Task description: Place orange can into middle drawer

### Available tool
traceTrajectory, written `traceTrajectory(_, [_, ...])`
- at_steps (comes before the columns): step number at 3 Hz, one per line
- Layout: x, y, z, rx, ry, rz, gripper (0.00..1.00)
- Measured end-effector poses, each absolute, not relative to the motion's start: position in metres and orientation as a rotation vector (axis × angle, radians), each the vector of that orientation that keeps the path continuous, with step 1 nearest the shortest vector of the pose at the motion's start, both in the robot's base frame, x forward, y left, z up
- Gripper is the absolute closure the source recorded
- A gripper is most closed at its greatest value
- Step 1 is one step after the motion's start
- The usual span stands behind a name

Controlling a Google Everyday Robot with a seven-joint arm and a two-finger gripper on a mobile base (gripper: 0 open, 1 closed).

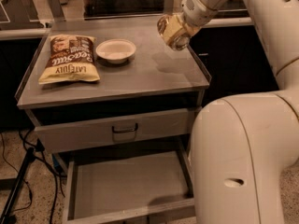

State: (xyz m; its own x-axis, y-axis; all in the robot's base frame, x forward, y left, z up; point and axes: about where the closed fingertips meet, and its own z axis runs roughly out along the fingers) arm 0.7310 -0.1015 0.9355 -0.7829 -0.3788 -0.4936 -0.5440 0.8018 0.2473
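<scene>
My gripper (180, 24) is shut on the orange can (171, 31), a shiny gold-orange can with a silver end. It holds the can tilted in the air above the right part of the cabinet top (154, 73). The middle drawer (126, 185) is pulled open below, a wide grey drawer with a bare floor. My large white arm is just to the right of it.
A chip bag (69, 58) lies at the left of the cabinet top, with a white bowl (116, 50) beside it. The top drawer (117, 130) with a dark handle is slightly out. Cables and a stand leg (18, 181) are at the lower left.
</scene>
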Motion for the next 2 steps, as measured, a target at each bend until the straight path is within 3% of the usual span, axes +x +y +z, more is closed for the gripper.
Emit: traceTrajectory(2, [0.7254,-0.0957,0.9405,-0.759,2.541,0.489,1.0])
